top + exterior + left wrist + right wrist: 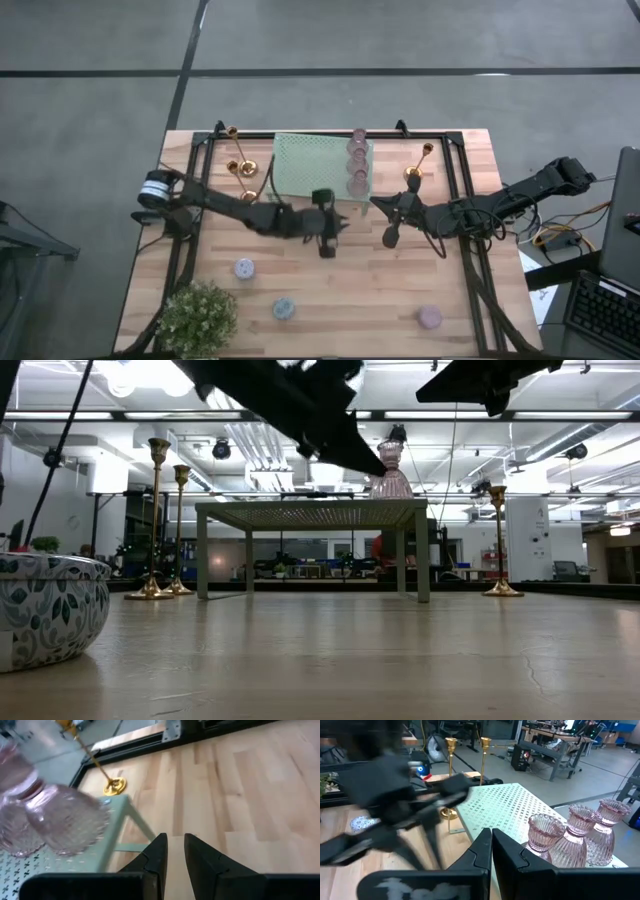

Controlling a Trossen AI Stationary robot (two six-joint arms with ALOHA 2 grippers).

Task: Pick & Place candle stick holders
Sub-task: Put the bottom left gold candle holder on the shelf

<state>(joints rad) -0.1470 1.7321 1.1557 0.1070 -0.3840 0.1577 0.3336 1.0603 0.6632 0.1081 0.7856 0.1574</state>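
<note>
both tools (328, 243) (390, 236) empty, beside rack (312, 165)

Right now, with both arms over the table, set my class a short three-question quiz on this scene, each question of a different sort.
1. True or false: the pink glass holders stand on the green rack.
2. How many gold candlesticks stand left of the rack? A one, B two, C three.
3. Fill in: the left gripper holds ____.

Key: 1 true; 2 B; 3 nothing.
</note>
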